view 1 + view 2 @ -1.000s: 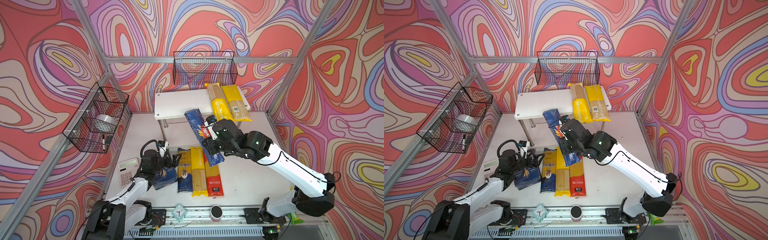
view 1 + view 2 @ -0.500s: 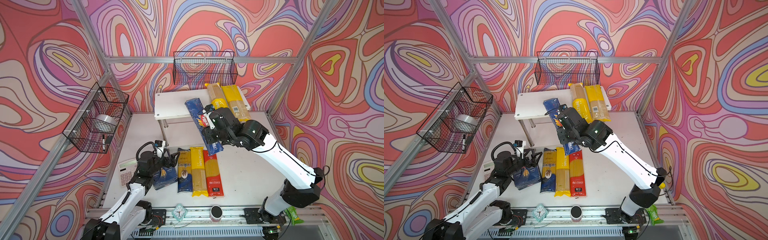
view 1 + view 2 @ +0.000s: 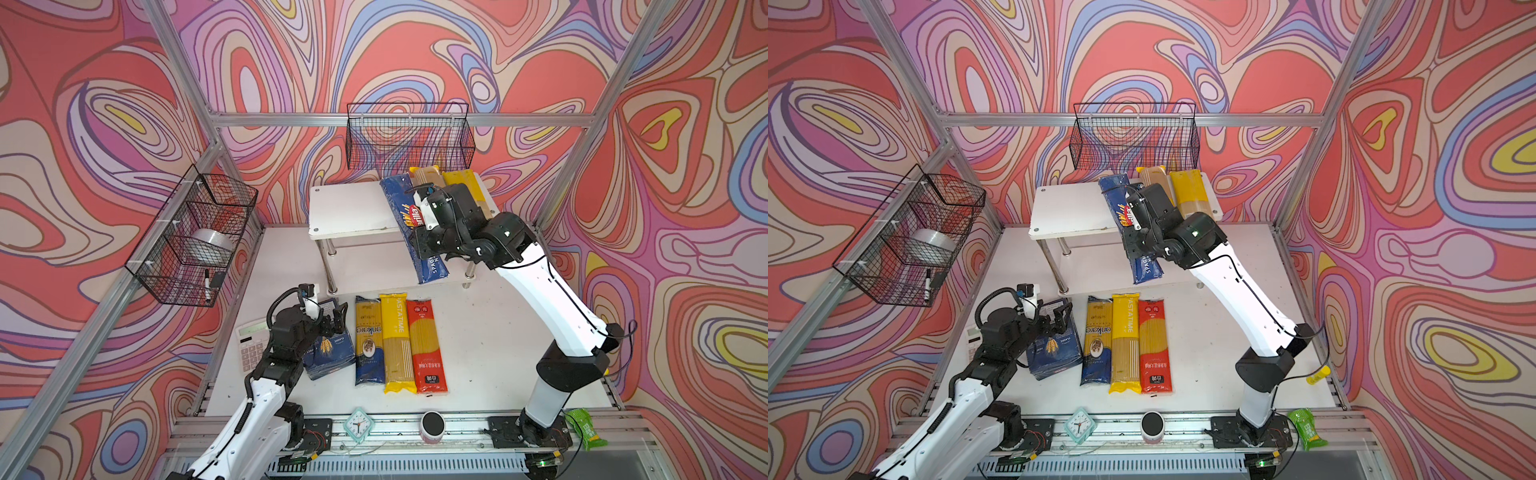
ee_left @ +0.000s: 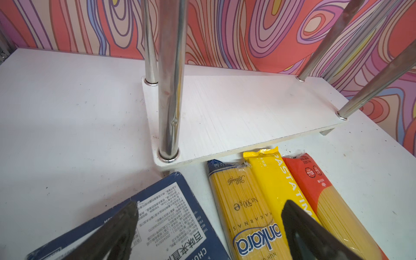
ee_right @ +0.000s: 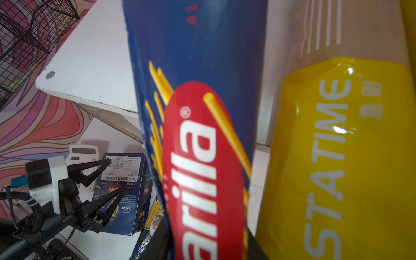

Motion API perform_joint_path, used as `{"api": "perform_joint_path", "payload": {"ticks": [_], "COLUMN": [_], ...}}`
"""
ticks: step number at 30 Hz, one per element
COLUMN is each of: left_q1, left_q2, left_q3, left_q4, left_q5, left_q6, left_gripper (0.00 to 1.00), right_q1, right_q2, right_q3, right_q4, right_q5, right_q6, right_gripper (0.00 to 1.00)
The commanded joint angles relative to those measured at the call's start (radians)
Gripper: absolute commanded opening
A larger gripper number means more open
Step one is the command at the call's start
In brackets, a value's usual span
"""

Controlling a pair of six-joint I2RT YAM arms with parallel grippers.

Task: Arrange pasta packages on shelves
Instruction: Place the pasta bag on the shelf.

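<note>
The right gripper (image 3: pixel 417 239) clamps the blue Barilla pack (image 3: pixel 397 195), slanted across the front edge of the top shelf board (image 3: pixel 349 208) beside two yellow packs (image 3: pixel 459 179); the left gripper (image 3: pixel 334 318) hangs spread over the wider blue box (image 3: pixel 328 353).

White 2-tier rack (image 3: pixel 353 203) at the surface's (image 3: pixel 478 332) 12 o'clock: 2 yellow packs (image 3: pixel 459 179) lie on its top board, a blue Barilla pack (image 3: pixel 397 199) slants at their 9 o'clock. At its 6 o'clock lie a blue box (image 3: pixel 332 353), Ankara pack (image 3: pixel 368 336), PASTATIME bag (image 3: pixel 397 332), red bag (image 3: pixel 426 340).
</note>
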Motion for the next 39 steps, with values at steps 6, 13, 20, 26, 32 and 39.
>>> {"api": "perform_joint_path", "payload": {"ticks": [6, 13, 20, 26, 32, 39], "left_q1": [-0.003, -0.003, -0.003, -0.003, -0.003, -0.003], "left_q2": [0.052, 0.026, 0.043, 0.050, 0.058, 0.080], "left_q3": [0.024, 0.012, 0.020, 0.023, 0.027, 0.039], "left_q4": [-0.026, -0.025, -0.025, -0.025, -0.026, -0.027], "left_q5": [-0.004, -0.018, -0.011, -0.013, -0.016, -0.009], "left_q6": [0.017, 0.012, 0.015, 0.014, 0.012, 0.015], "left_gripper": [1.00, 1.00, 1.00, 1.00, 1.00, 1.00], "right_q1": [-0.027, -0.032, -0.042, -0.067, -0.087, -0.105], "right_q2": [0.072, 0.104, 0.153, 0.163, 0.179, 0.193], "right_q3": [0.096, 0.107, 0.166, 0.166, 0.170, 0.160], "right_q4": [0.216, 0.300, 0.315, 0.342, 0.343, 0.336], "right_q5": [-0.001, 0.072, 0.089, 0.088, 0.087, 0.083], "right_q6": [-0.027, -0.041, -0.048, -0.050, -0.045, -0.035], "right_gripper": [0.29, 0.30, 0.29, 0.30, 0.31, 0.34]}}
